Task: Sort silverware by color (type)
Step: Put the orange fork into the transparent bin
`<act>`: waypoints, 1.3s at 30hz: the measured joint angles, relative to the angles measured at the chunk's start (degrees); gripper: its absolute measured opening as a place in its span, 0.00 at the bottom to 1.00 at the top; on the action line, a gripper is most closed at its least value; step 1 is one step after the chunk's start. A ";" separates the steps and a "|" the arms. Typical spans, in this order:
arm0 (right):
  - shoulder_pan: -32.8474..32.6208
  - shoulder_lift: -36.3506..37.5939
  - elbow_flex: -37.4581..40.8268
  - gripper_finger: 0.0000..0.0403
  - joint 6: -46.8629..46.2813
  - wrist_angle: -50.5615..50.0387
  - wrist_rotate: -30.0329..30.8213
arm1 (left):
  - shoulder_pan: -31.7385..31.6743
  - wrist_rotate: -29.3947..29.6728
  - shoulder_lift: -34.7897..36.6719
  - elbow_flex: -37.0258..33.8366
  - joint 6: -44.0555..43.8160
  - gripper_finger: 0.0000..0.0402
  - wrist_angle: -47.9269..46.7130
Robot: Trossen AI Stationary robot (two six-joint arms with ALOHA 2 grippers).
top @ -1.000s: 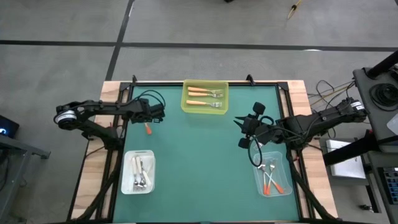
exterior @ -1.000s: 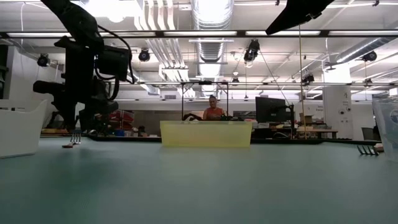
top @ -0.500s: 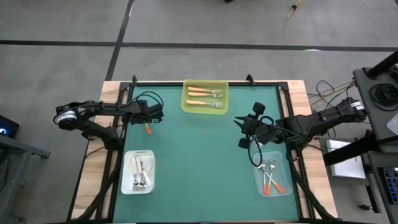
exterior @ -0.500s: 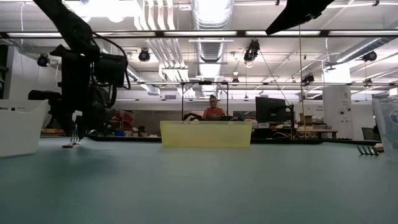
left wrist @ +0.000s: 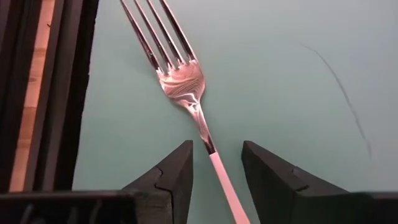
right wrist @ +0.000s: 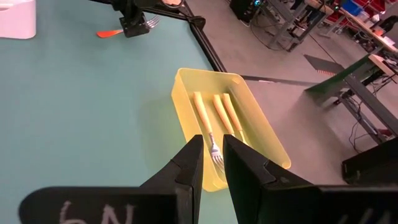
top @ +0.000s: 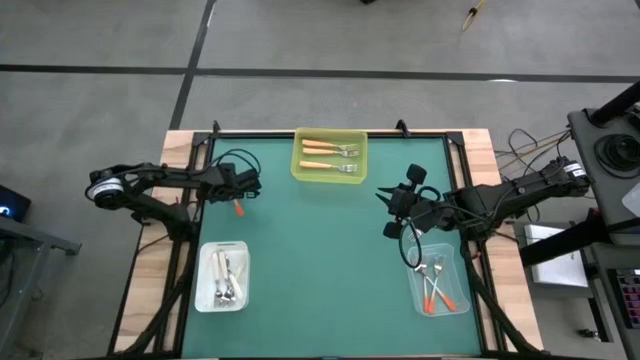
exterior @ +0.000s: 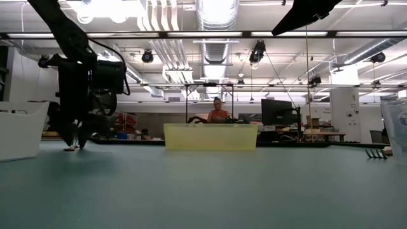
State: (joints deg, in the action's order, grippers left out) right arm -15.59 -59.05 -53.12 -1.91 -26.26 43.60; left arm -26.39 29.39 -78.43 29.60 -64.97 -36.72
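L gripper (top: 243, 186) sits low over a loose fork (left wrist: 186, 99), near the table's (top: 320, 250) left edge. Fingers (left wrist: 168, 177) are partly open, one each side of the fork's neck where metal meets handle; nothing held yet. The fork lies flat on the green mat, tines toward the black frame rail (left wrist: 53, 93), red-orange handle (top: 238, 208) trailing out behind the gripper.

R gripper (top: 392, 210) waits mid-right above the table, fingers (right wrist: 186, 165) near shut, empty.

Most other forks are already sorted: light orange ones in the yellow bin (top: 329, 155) at the far edge, white ones in the white bin (top: 221, 276) front left, red-orange ones in the clear bin (top: 438, 280) front right.

Risks from here, as I judge it:
- The neck is thin and slick, so if the fingers close off-centre the fork may pivot or squirt out sideways.
- Too shallow a reach and the tips skate over the metal; too deep and they jam into the mat.
- A grip this far from the middle means the handle could droop and swing on lift.
- The rail is close, so a nudge could push the tines under or against it.
- The matching bin is across the table, prob needing a long carry or a handover, w/ a chance of dropping the fork.
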 joint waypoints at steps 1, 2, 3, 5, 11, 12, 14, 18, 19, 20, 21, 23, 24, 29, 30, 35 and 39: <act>0.00 0.00 0.00 0.13 -0.01 0.00 -0.01 | 0.04 0.06 -0.06 -0.18 0.00 0.30 0.45; 0.00 0.00 0.00 0.13 0.00 0.00 0.01 | 0.06 0.10 -0.13 -0.37 -0.04 0.29 0.83; 0.00 0.00 0.00 0.13 0.00 0.00 0.00 | 0.08 0.13 -0.18 -0.57 -0.16 0.29 1.19; 0.00 0.00 0.00 0.13 0.00 0.00 0.01 | 0.09 0.17 -0.33 -1.01 -0.67 0.26 1.84; 0.02 0.00 0.00 0.13 0.14 0.00 0.01 | 0.09 0.17 -0.44 -1.46 -0.96 0.18 3.31; 0.02 0.00 0.00 0.13 0.17 0.00 -0.01 | 0.09 0.17 -0.46 -1.35 -0.96 0.16 3.34; 0.02 0.00 0.00 0.13 0.20 0.00 -0.01 | 0.09 0.15 -0.50 -1.23 -0.95 0.13 3.55; 0.02 0.00 0.00 0.13 0.23 0.00 0.01 | 0.09 0.37 -0.55 -1.18 -0.96 0.08 4.04; 0.02 0.00 0.00 0.13 0.22 0.00 -0.01 | 0.09 0.42 -0.55 -1.18 -0.96 0.07 4.15; 0.02 0.00 0.00 0.13 0.22 0.00 -0.01 | 0.09 0.54 -0.55 -1.18 -0.96 0.06 4.21; 0.02 0.00 0.00 0.13 0.24 0.00 0.01 | 0.09 0.62 -0.55 -1.20 -0.96 0.04 4.24; 0.02 0.00 0.00 0.13 0.38 0.00 0.00 | 0.09 1.07 -0.59 -1.22 -1.01 0.02 4.36; 0.02 0.00 0.00 0.13 0.42 -0.02 -0.01 | 0.09 1.26 -0.59 -1.23 -1.10 0.01 4.44; 0.02 0.00 0.00 0.13 0.42 -0.02 -0.01 | 0.09 2.17 -0.61 -1.31 -1.14 0.01 4.76; 0.02 0.00 0.00 0.13 0.44 -0.02 0.01 | 0.13 2.71 -0.61 -1.35 -1.14 0.01 4.80; 0.07 0.00 0.00 0.13 0.42 0.00 -0.01 | 1.14 5.20 -0.40 -0.76 -1.14 0.00 4.93; 0.07 0.00 0.07 0.13 0.44 0.80 0.00 | 2.50 5.62 -0.37 1.58 1.03 0.00 5.15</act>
State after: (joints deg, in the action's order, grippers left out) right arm -15.53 -59.05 -53.06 -1.48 -25.47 43.60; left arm -23.90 35.00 -78.81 31.18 -63.94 -31.57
